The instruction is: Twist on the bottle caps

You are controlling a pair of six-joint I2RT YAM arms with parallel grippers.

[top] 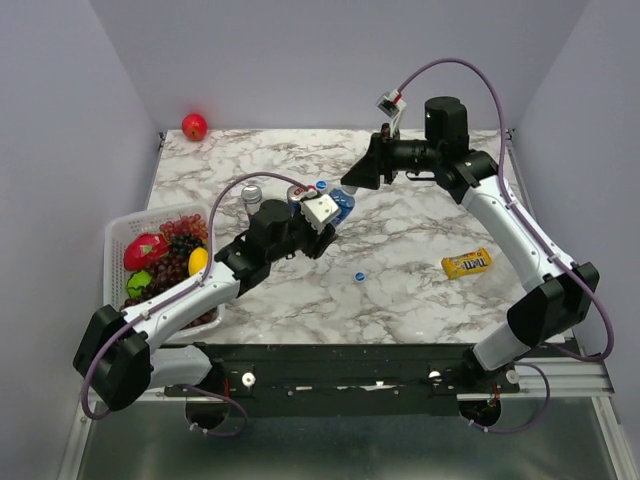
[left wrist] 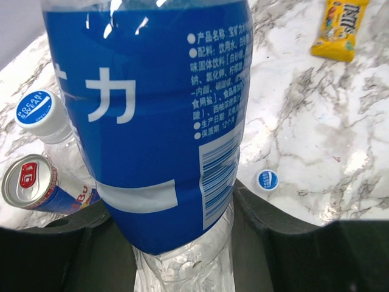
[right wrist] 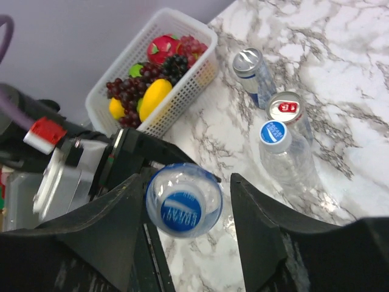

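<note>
Clear plastic bottle (left wrist: 152,121), glossy blue-banded, sits clamped in left gripper (left wrist: 182,255).

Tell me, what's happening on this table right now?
The left pincer is shut on the blue-labelled bottle. The right pincer stands open over its top, fingers either side of the fitted blue cap without gripping it. One loose cap lies on the marble table; another bottle nearby is already capped.

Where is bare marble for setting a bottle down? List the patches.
Free: the marble between the loose blue cap and the yellow candy packet, and the back strip behind the cans. Crowded: around the cans and bottles, near the fruit basket.
</note>
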